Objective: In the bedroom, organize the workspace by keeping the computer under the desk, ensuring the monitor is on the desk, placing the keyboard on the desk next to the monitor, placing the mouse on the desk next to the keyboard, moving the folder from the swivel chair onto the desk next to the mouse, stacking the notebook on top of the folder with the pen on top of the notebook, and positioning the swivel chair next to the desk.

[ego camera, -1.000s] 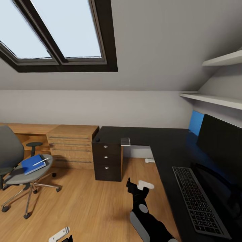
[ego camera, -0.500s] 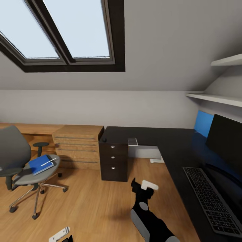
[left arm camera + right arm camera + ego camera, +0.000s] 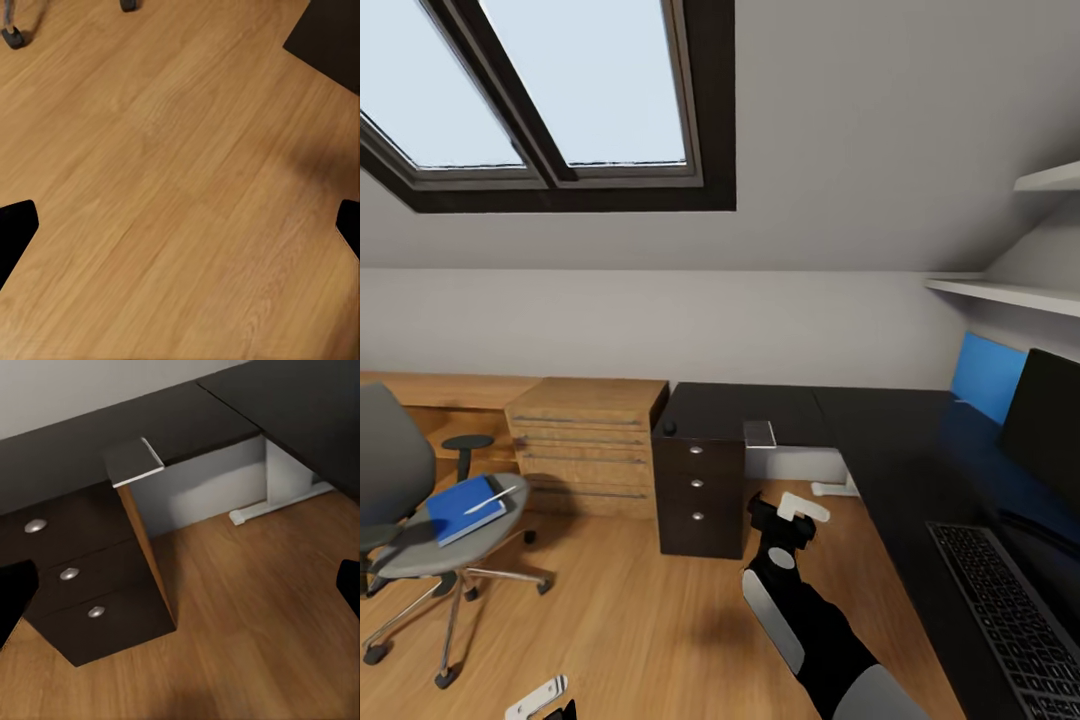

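Note:
A grey swivel chair [image 3: 400,500] stands on the wood floor at the left. A blue flat stack [image 3: 458,510] lies on its seat, with a pale pen [image 3: 490,500] on top; I cannot tell folder from notebook. The black L-shaped desk [image 3: 880,430] runs along the right and carries the keyboard [image 3: 1015,620] and the dark monitor [image 3: 1050,430]. A small dark object [image 3: 669,428], maybe the mouse, sits on the desk's far left corner. My right gripper [image 3: 790,515] [image 3: 180,600] hangs open over the floor before the drawers. Low at the left, my left gripper [image 3: 545,700] [image 3: 180,232] is open above bare floor.
A black drawer unit [image 3: 700,490] [image 3: 75,585] sits under the desk's left end, next to a wooden drawer chest [image 3: 585,440]. A grey flat thing [image 3: 759,433] [image 3: 133,461] overhangs the desk edge. A blue panel [image 3: 985,375] leans behind the monitor. Shelves [image 3: 1010,290] hang at the right.
The camera has turned and moved, shifting the whole picture. My right arm has reached further forward and higher, toward the drawer unit. Both grippers remain open.

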{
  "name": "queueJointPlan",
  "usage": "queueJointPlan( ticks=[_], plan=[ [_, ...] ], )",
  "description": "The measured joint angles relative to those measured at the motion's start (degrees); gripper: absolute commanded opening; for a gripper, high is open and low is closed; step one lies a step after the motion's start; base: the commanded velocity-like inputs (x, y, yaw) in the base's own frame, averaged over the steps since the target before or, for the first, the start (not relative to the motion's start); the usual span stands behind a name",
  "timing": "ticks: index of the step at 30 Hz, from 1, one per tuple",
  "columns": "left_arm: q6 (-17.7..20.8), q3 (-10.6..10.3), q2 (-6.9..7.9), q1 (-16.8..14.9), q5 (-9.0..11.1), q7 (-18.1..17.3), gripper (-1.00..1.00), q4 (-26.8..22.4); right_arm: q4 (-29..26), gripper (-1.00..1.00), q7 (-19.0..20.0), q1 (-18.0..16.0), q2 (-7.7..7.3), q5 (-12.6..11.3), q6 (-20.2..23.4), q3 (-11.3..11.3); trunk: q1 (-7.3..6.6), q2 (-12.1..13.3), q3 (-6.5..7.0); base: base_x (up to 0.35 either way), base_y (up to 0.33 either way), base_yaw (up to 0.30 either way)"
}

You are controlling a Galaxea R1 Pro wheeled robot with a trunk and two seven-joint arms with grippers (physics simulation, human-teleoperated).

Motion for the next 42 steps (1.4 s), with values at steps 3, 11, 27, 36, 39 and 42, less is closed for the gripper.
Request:
queueJointPlan(
  ticks=[3,11,27,36,39,42],
  plan=[
    [0.04,-0.02,0.0,0.0,0.0,0.0,1.0,0.0,-0.16,1.0,-0.02,0.02,0.0,0.05,-0.03,1.4,0.0,0.0,0.0,0.327,0.0,0.0],
    [0.08,-0.02,0.0,0.01,0.01,0.01,1.0,-0.01,-0.26,1.0,0.06,0.02,0.0,0.06,-0.04,3.18,0.03,0.01,0.0,0.146,0.0,0.202],
    [-0.14,0.06,0.04,0.01,-0.17,-0.29,1.0,-0.25,-0.05,1.0,0.11,0.03,0.0,1.68,-0.03,10.71,0.0,0.0,-0.41,0.198,0.0,0.251],
    [-0.56,-0.07,0.72,8.12,-0.35,-0.3,1.0,-14.62,-0.11,1.0,0.13,0.04,0.0,1.73,-0.07,13.81,0.0,0.0,-0.46,0.328,0.0,0.002],
    [-0.56,-0.07,0.72,8.15,-0.38,-0.28,1.0,-14.67,-0.1,1.0,0.11,0.04,0.0,2.58,-0.07,14.0,0.0,0.0,-0.46,0.328,0.002,0.0],
    [-1.0,-0.06,0.71,8.21,-0.58,-0.27,1.0,-14.87,-0.09,1.0,0.16,0.02,0.0,3.71,-0.04,14.13,0.0,-0.01,-0.46,0.328,0.07,0.0]
  ],
)
